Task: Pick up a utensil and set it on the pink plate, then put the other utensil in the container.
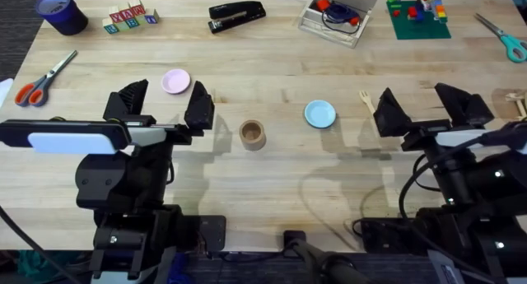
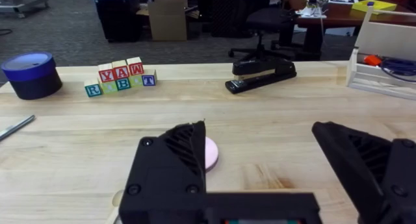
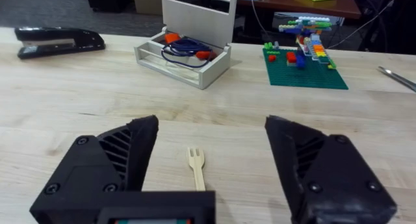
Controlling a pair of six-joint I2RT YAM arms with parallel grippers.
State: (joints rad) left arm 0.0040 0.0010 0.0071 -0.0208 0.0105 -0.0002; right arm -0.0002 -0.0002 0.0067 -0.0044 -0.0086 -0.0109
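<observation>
**Fork lies just beyond the right hand, between its open fingers**

The small light wooden fork (image 1: 363, 100) lies flat on the wooden worktop (image 1: 272, 165), on the right side, just to the right of the small round light blue plate (image 1: 319, 114). In the right wrist view the fork (image 3: 196, 167) shows between the two black fingers, a little beyond them, with its tines pointing away from the arm and its long axis running near to far. The right hand (image 1: 420, 104) has its fingers wide apart and holds nothing. It is clearly the nearer one to the fork, so I judge that this arm should take it: a short move forward and down, with the fingers closing across the thin handle.

The left hand (image 1: 161, 103) is also spread open and empty. It stands just beside the small round pale pink plate (image 1: 174, 81), which is on the far left part of the worktop and half hidden behind one finger in the left wrist view (image 2: 210, 152). The short tan-brown cylindrical container (image 1: 252, 134) stands between the two plates, slightly nearer to the arms, and looks empty.

A second utensil I cannot identify with certainty.
</observation>
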